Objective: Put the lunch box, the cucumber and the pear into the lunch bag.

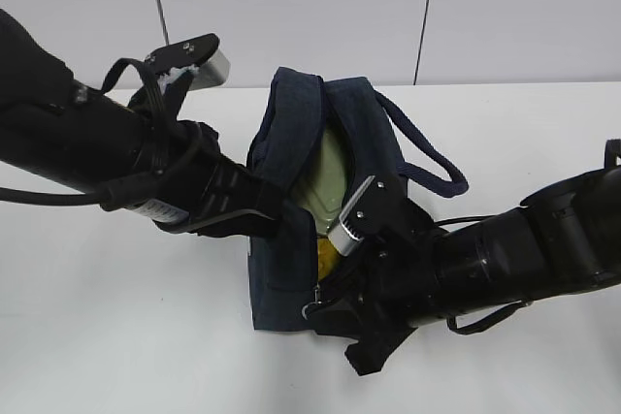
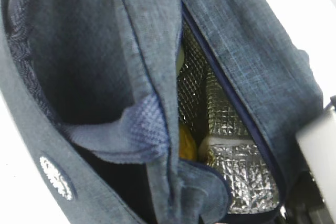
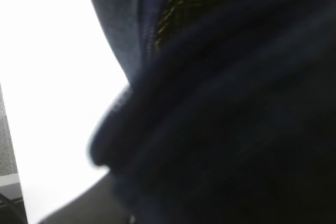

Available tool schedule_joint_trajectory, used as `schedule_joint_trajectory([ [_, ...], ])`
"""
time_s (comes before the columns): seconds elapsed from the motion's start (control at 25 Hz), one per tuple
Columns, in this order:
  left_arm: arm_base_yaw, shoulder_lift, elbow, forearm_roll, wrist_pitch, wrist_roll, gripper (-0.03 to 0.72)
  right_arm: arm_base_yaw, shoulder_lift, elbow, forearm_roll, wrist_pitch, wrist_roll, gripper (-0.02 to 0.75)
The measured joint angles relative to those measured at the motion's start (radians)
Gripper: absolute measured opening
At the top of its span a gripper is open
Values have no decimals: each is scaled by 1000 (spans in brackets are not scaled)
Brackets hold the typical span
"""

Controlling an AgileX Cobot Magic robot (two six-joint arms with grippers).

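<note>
While both arms crowded the lunch bag [image 1: 291, 269] mid-worktop [image 1: 116, 336], the bag stood with its top unzipped and its two sides parted left and right. Left gripper [image 1: 254, 212] sat at the bag's left edge; its jaws were closed down tight, apparently pinching the fabric of the opening there, though the contact itself was hidden in all views. Right gripper [image 1: 342, 290] pressed against the bag's front right corner with its jaws part open and its tips buried in or behind the cloth, so I couldn't tell whether they held anything. Right wrist view was mostly blurred dark fabric close up. Lunch box [image 1: 328, 186] was inside the bag, pale green lid visible through the opening. Pear [image 1: 326, 257] was inside too, a yellow patch low at the front of the opening, next to the foil lining [image 2: 231, 182] in the left wrist view. Cucumber wasn't visible in any view, so its position was unknown. Bag's loop handle [image 1: 437, 167] hung off to the right, resting on the worktop.
</note>
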Motion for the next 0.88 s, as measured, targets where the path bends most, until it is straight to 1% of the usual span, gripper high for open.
schedule_joint_trajectory([
  [0.08,0,0,0,0,0,0,13,0,0,0,-14,5,0,135],
  [0.12,0,0,0,0,0,0,13,0,0,0,-33,11,0,109],
  [0.2,0,0,0,0,0,0,13,0,0,0,-73,18,13,19],
  [0.24,0,0,0,0,0,0,13,0,0,0,-90,20,25,3],
  [0.48,0,0,0,0,0,0,13,0,0,-3,-116,34,63,0],
  [0.76,0,0,0,1,2,0,13,0,0,-3,-123,138,137,0],
  [0.88,0,0,0,2,4,0,13,0,0,-3,-123,157,187,0],
])
